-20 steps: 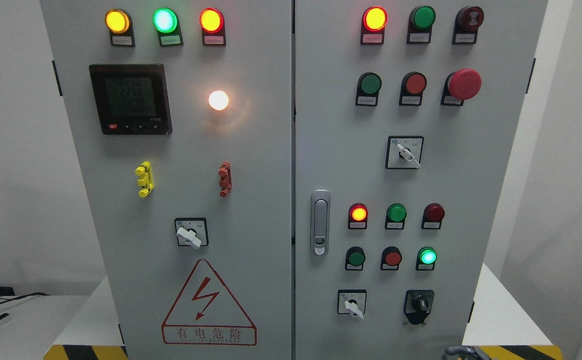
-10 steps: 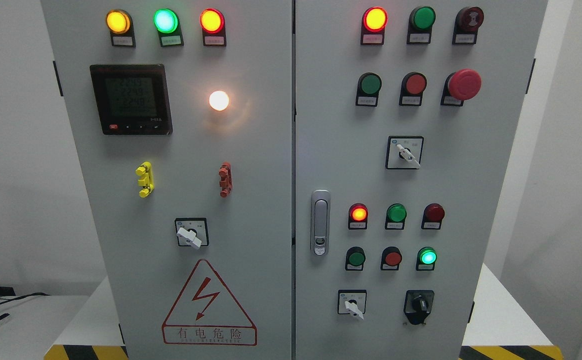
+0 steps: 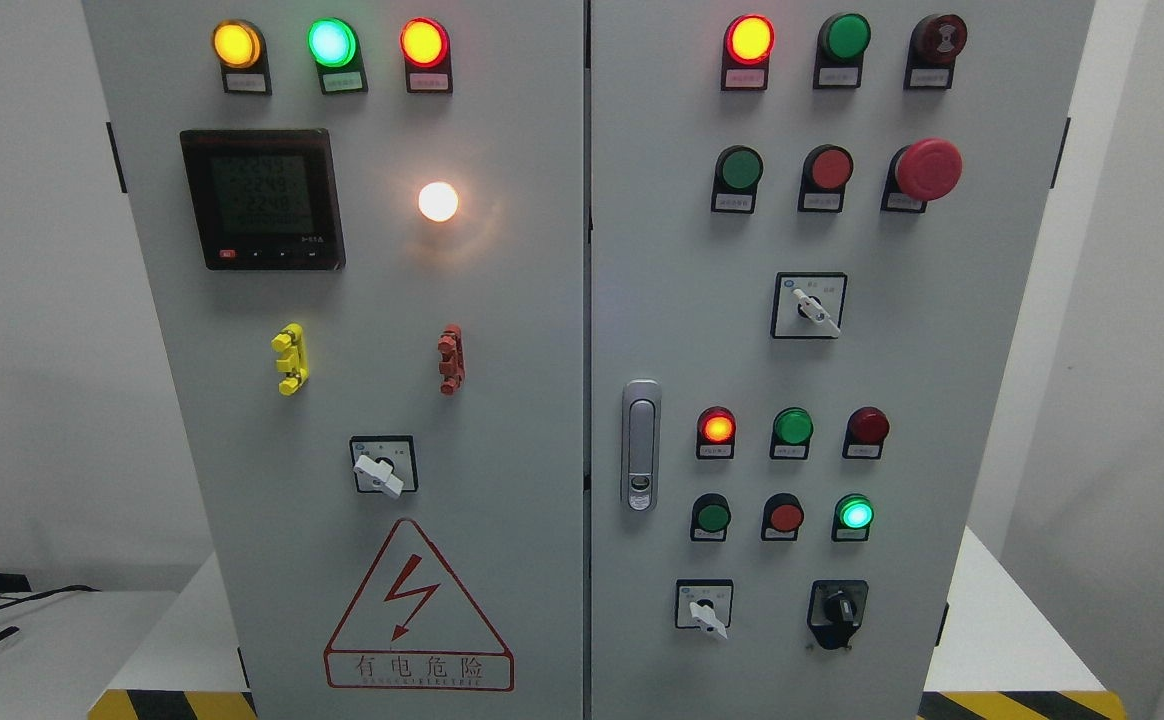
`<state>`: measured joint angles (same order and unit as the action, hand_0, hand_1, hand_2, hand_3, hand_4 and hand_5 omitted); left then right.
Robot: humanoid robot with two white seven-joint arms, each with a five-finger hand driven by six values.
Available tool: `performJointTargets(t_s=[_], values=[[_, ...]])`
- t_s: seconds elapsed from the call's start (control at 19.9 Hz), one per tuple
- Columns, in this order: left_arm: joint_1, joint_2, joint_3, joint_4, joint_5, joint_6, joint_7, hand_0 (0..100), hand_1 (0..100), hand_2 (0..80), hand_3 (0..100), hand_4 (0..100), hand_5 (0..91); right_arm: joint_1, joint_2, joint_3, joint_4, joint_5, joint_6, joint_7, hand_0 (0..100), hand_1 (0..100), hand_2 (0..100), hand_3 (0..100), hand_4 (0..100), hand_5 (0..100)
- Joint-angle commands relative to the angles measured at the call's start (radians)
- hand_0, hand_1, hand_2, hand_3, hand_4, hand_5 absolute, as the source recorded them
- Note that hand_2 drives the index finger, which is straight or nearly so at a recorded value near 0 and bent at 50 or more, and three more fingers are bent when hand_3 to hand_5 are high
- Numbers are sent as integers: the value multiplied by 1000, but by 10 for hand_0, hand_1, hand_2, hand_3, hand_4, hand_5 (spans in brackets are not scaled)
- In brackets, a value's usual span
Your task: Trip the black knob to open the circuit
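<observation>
Black knob [image 3: 838,607] sits untouched low on the right cabinet door [image 3: 942,350].

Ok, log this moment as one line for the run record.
stage: before reach | hands: none in view | black knob: untouched, lower right of cabinet | green lamp above it: lit

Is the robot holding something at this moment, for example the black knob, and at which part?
Nothing is held. No hand is in view, and the black knob at the cabinet's lower right stands untouched.
</observation>
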<state>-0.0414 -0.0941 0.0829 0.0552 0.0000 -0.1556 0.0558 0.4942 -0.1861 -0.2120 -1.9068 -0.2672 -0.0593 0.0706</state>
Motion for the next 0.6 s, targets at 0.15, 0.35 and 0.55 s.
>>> performJointTargets(t_s=[0.15,0.35,0.55], values=[[0,1,0,0,-31,-1,-1,120,389,0,0,0,0,119,1,-23,-159,-96,-7,-6,0,0,159,236,283,276],[0,1,0,0,-31,-1,-1,120,389,0,0,0,0,164,4,-18,-173,-106,-13,-12,0,0,124,209,243,257],[0,1,0,0,-31,-1,-1,120,389,0,0,0,0,170,4,-18,-179,-106,-30,-15,0,0,110,196,226,238]])
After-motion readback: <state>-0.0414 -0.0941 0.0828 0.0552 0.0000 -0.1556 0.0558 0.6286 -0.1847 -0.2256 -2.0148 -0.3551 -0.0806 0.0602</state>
